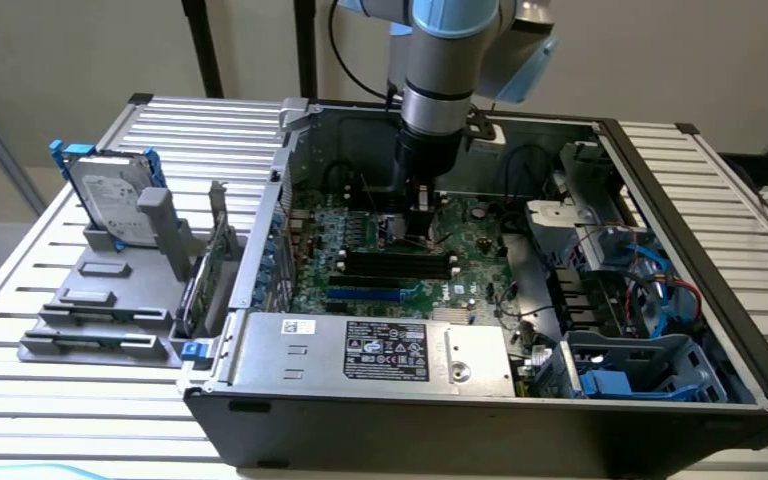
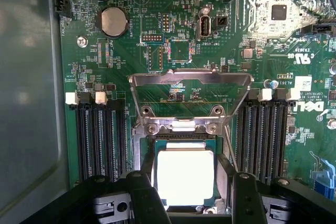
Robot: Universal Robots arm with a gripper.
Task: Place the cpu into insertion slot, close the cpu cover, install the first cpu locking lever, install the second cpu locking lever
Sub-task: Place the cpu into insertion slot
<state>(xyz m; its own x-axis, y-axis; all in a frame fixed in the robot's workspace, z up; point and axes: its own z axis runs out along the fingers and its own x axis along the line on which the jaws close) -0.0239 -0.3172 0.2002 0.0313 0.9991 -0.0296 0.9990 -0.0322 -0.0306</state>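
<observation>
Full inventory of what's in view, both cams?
computer case: one, black, open on the table
table: one, silver slats, under the case
hard drive: one, silver, upright in a grey stand, exterior view's left
power supply: one, grey, case's near edge
motherboard: one, green, inside the case
coin battery: one, silver, on the motherboard
memory slots: two banks, black, flanking the insertion slot
insertion slot: one, grey rim
cpu: one, silvery, lying in the slot
cpu cover: one, silvery, swung open
arm: one, silver-blue, reaching into the case
gripper: one, black, open, straddling the cpu
</observation>
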